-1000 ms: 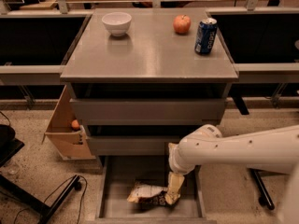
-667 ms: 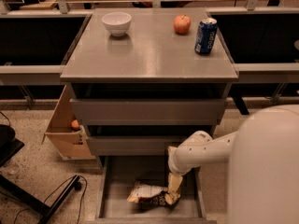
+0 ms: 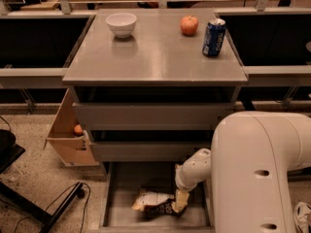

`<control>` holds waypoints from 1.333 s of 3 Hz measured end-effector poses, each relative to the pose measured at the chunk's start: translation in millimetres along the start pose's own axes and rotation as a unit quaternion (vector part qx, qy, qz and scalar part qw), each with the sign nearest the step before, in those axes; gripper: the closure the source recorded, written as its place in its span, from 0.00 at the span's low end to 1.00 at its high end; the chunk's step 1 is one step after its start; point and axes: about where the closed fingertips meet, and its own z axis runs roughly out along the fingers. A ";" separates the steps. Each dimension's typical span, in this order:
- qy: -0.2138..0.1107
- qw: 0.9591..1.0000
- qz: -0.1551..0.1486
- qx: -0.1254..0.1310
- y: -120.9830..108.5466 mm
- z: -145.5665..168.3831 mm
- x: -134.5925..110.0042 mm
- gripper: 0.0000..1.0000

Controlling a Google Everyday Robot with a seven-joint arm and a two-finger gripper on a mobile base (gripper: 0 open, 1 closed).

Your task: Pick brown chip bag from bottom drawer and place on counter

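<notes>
The brown chip bag [image 3: 152,203] lies crumpled on the floor of the open bottom drawer [image 3: 124,191], towards its front middle. My gripper [image 3: 179,204] reaches down into the drawer and sits at the bag's right end, touching it. The white arm [image 3: 262,174] fills the lower right of the camera view and hides the drawer's right side. The grey counter [image 3: 150,55] is the cabinet's top, above the two shut upper drawers.
On the counter stand a white bowl [image 3: 121,24] at the back left, a red apple [image 3: 189,25] and a blue soda can [image 3: 214,37] at the back right. A cardboard box [image 3: 65,137] holding an orange [image 3: 78,129] stands left of the cabinet. A black stand with cables [image 3: 53,208] lies on the floor.
The arm's large white link has swung closer and now covers the lower right of the view. The gripper has moved down, and the bag stays in nearly the same place in the drawer.
</notes>
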 end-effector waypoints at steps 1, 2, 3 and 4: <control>0.001 1.000 -0.001 -0.001 0.1 0.2 -0.5 0.00; -0.006 1.000 -0.006 -0.030 13.9 43.8 -12.7 0.00; -0.029 0.998 -0.009 -0.063 27.5 110.3 -28.9 0.00; -0.043 0.995 -0.013 -0.086 34.2 158.9 -39.0 0.19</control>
